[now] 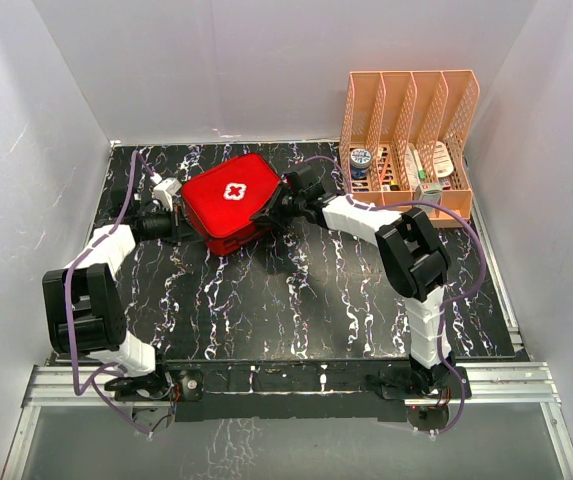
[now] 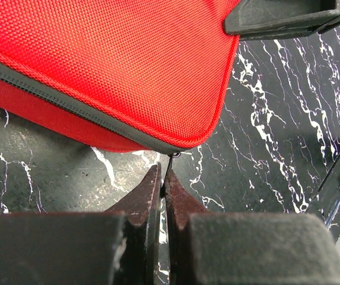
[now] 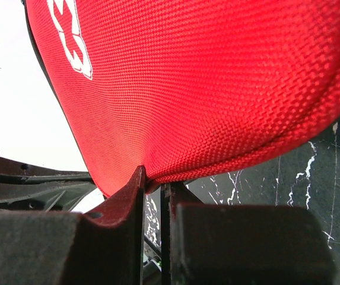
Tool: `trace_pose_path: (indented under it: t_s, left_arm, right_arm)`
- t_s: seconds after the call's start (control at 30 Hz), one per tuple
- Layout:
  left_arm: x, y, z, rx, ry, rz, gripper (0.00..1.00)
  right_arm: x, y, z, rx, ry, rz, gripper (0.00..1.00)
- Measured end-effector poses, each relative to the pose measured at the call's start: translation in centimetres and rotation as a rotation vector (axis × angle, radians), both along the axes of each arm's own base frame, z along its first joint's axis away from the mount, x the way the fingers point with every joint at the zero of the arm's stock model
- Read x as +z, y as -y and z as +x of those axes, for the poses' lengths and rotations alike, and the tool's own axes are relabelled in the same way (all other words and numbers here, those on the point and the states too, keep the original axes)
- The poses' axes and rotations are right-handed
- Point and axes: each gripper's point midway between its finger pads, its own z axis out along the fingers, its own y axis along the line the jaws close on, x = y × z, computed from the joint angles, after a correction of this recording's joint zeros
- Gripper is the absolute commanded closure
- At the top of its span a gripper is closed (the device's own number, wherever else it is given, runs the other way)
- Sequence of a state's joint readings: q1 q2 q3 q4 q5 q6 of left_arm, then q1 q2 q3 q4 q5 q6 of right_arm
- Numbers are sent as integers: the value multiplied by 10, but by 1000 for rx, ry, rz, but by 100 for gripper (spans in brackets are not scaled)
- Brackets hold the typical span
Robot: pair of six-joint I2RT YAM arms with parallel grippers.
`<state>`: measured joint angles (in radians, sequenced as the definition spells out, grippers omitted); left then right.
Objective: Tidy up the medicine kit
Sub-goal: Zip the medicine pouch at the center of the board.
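**Two grips, one zip: brace the case, then draw the pull along its track**

Both grippers are clenched. The left gripper (image 2: 162,178) pinches what looks like the thin zip pull (image 2: 171,159) at a rounded corner of the medicine kit (image 1: 206,208). The kit sits, white cross (image 1: 234,192) up, toward the back of the marbled table (image 1: 266,300), left of the orange file rack (image 1: 406,110). As far as the views show, it is zipped shut. The right gripper (image 3: 153,184) grasps the red fabric edge on the kit's opposite side.

The step in hand is probably unzipping. To do it well, the left arm should draw the pull along the grey zip (image 2: 69,100). It should follow the corner's curve rather than tug outward, since so thin a tab could slip from the fingertips. The right grip should resist that pull so the soft case neither slides nor twists. It should not lift the edge so high that the track buckles.
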<state>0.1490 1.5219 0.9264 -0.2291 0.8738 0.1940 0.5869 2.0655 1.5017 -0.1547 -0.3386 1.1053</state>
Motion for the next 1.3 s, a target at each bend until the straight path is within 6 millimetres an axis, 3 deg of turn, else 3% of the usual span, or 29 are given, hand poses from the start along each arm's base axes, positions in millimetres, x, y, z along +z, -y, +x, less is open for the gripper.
trace_pose_path:
  t_s: [0.9,0.97,1.13,1.3]
  left_arm:
    - [1,-14,11,19,5,-14,100]
    - [-1,-23,18,44,16,20,100]
    - [-2,-69,41,174,59,103,100]
    - [-3,-74,44,187,64,119,100]
  right_arm:
    - [2,19,-6,17,-3,-28,100]
    - [0,29,-6,18,-4,-57,100]
    - [0,73,6,-3,1,-129,100]
    - [2,93,13,23,30,-182,100]
